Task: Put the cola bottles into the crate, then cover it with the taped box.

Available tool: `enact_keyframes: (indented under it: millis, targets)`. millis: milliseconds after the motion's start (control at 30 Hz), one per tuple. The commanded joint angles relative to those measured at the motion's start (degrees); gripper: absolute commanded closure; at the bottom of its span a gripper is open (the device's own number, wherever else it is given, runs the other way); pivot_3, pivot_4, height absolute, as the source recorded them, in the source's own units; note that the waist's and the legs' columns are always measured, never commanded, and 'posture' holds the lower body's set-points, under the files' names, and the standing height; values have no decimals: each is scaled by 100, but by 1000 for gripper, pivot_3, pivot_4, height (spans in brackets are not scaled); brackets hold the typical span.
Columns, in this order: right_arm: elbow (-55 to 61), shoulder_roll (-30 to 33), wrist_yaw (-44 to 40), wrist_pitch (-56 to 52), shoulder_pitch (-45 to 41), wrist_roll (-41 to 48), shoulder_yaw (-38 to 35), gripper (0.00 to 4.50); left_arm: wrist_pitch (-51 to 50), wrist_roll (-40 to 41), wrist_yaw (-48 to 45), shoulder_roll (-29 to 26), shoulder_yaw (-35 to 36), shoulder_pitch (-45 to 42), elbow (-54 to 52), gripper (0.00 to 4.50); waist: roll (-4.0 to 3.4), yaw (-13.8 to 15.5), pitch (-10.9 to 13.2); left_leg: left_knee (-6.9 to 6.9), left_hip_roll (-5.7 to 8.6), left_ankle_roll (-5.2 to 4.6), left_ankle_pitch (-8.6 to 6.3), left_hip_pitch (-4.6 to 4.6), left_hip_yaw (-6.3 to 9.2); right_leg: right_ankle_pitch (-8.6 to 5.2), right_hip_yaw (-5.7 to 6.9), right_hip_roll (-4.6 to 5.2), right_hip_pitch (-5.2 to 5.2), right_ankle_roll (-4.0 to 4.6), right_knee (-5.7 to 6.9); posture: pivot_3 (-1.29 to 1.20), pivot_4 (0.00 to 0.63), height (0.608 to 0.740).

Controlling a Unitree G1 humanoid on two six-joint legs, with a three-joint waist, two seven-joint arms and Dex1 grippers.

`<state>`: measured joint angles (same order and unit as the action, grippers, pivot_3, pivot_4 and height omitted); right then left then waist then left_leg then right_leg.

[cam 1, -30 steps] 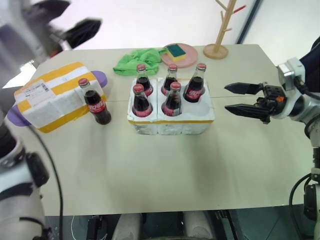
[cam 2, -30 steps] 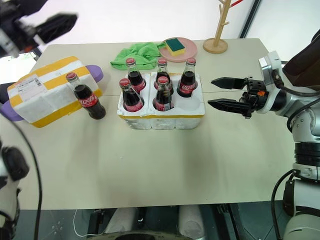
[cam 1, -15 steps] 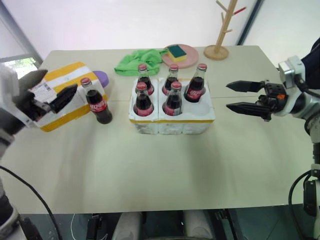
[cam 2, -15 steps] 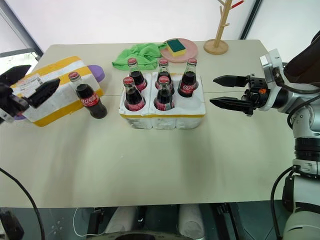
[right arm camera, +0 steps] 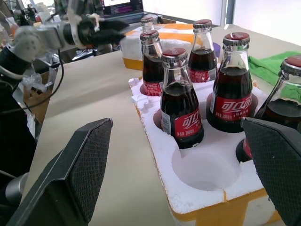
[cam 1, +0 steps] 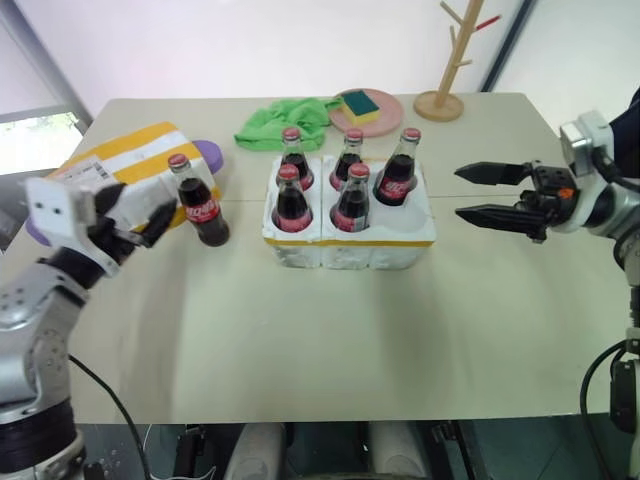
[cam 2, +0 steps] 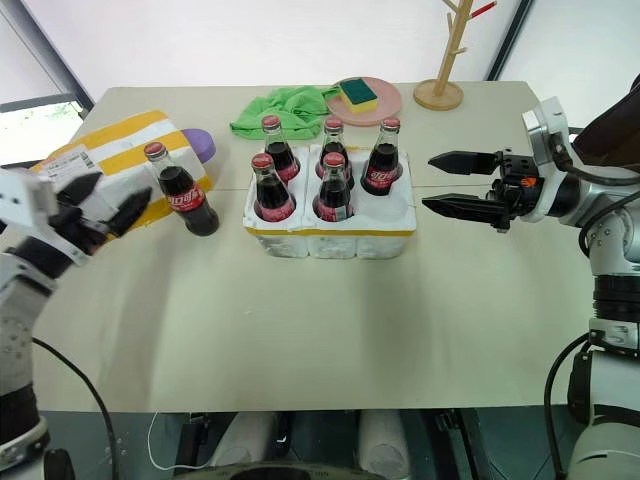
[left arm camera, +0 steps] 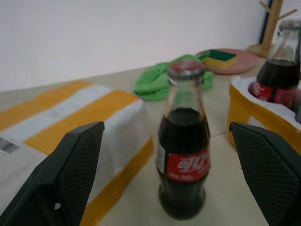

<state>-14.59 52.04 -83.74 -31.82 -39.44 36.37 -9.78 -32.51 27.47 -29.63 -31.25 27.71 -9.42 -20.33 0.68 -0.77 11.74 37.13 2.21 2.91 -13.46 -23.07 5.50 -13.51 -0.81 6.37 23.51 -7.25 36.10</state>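
The crate (cam 1: 350, 243) stands mid-table with five cola bottles (cam 1: 292, 195) upright in its wells; its near right well (right arm camera: 204, 169) is empty. A sixth cola bottle (cam 1: 202, 205) stands on the table left of the crate, close against the taped box (cam 1: 125, 160). My left gripper (cam 2: 105, 202) is open, at bottle-top height in front of the taped box, pointing at that loose bottle (left arm camera: 183, 160) from a short way off and not touching it. At bottle height to the right of the crate, my right gripper (cam 1: 458, 192) is open and empty, pointing at the crate.
A green cloth (cam 1: 285, 122) and a pink plate (cam 1: 390, 104) bearing a sponge lie behind the crate. A wooden peg stand (cam 1: 445, 98) is at the back right. A purple object (cam 1: 207, 155) pokes out behind the taped box. Bare table stretches in front of the crate.
My left arm has come down from high at the left to bottle-top height beside the taped box, still open. The right gripper has kept still.
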Motion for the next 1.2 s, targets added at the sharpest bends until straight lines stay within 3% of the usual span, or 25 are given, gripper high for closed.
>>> enact_keyframes:
  millis: [33, 300, 1200]
  targets:
    - [211, 133, 7, -61, -75, 131, -230, 0, 388, -153, -9, -40, -150, 25, 41, 36, 0, -8, 0, 0, 0, 0, 0, 0, 0, 0, 0, 0, 1, 0, 0, 0, 150, 740]
    - [247, 80, 81, 10, -54, 126, -244, 0, 801, -386, -37, -24, -544, -11, 568, 36, 0, -4, 0, 0, -4, 0, 0, 6, -17, 1, -10, 1, 2, 0, 1, 0, 150, 740]
    - [571, -66, 348, -189, -39, 342, -215, 0, 1560, -768, -180, 191, -1329, -1371, 2775, 36, 0, -1, 0, 0, -4, -2, -1, 4, -23, 8, -12, 1, 5, -12, 0, 0, 150, 740]
